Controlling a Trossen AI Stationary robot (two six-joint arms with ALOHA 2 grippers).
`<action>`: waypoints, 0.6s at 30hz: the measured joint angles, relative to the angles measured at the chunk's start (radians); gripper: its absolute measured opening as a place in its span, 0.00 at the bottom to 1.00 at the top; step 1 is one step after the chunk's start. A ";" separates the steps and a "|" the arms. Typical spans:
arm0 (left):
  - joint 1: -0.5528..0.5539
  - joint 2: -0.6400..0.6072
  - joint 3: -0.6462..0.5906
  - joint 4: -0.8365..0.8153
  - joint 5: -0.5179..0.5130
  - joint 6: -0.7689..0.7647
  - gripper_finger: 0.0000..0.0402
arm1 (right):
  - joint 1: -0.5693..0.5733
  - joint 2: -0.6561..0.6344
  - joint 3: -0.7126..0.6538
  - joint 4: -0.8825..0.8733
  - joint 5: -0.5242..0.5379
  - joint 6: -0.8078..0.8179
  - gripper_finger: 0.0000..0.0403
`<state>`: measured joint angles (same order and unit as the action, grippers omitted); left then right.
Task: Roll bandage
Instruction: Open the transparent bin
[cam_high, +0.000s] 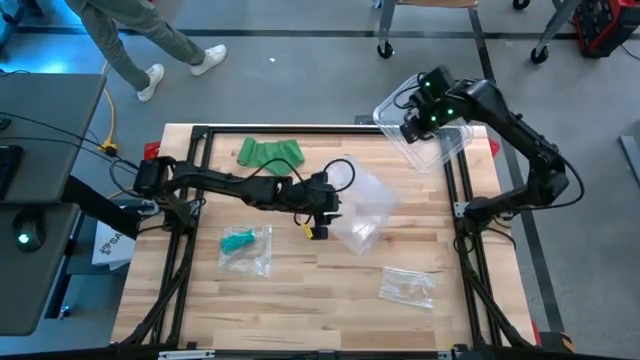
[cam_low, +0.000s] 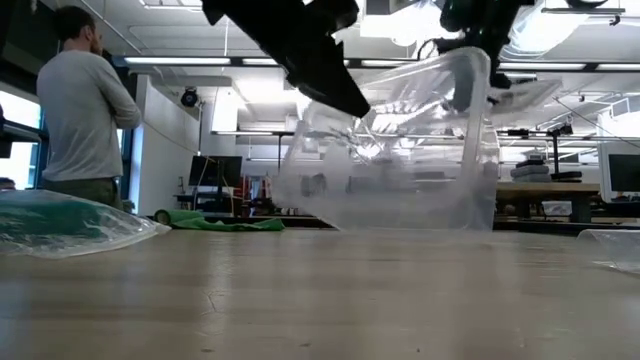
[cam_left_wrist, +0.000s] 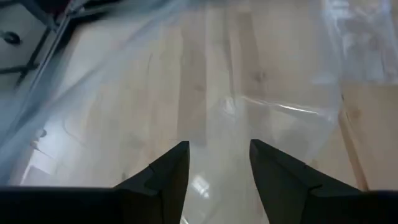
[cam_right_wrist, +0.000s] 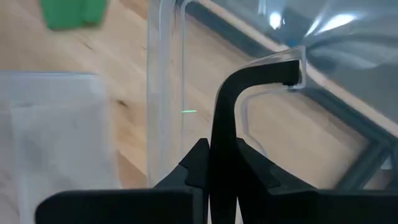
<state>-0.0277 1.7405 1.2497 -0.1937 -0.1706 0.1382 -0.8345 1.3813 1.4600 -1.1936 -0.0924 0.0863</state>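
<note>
Judged from how things lie, the rolling has barely begun: only the green cloth's left end is wound up, and the work looks to be at the unpacking or clearing stage.

Nearest the lower edge of the high view, right of centre, a small clear bag (cam_high: 407, 286) lies flat on the counter (cam_high: 300, 300); its pale contents are too faint to name. Left of centre, a second clear bag (cam_high: 246, 249) holds something teal, which may be a packed bandage, though this cannot be told for sure.

In the middle of the frame the left tool (cam_high: 318, 218) hangs over the near edge of a large clear bag (cam_high: 362, 211). Its wrist view shows the two dark fingers (cam_left_wrist: 163, 177) apart, with only plastic film and bare wood between them, gripping nothing. This bag appears empty.

Farther up, left of centre near the back rail, a green cloth (cam_high: 270, 152) lies partly rolled outside any container. It is the likeliest bandage to roll, and neither arm touches it.

At the upper right corner the right tool (cam_high: 425, 118) is clamped on the rim of a clear plastic bin (cam_high: 440, 150), tilted up off the counter's edge; the right wrist view shows the fingers pinched on the wall. Nothing shows inside the bin.

What remains, by this reading, is nearly all of it: reaching the green cloth, straightening it, and rolling it.
</note>
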 joint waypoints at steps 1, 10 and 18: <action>0.000 0.001 -0.003 -0.007 -0.006 -0.004 0.40 | 0.000 0.008 -0.020 0.004 0.006 0.002 0.09; -0.011 0.004 -0.006 -0.132 -0.083 -0.057 0.40 | -0.027 0.035 -0.361 0.333 -0.089 -0.015 0.09; -0.062 -0.005 -0.006 -0.189 -0.117 -0.091 0.40 | -0.070 0.035 -0.590 0.568 -0.218 0.023 0.09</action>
<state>-0.0900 1.7359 1.2442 -0.3826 -0.2879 0.0470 -0.9041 1.4158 0.8697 -0.6258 -0.3107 0.1093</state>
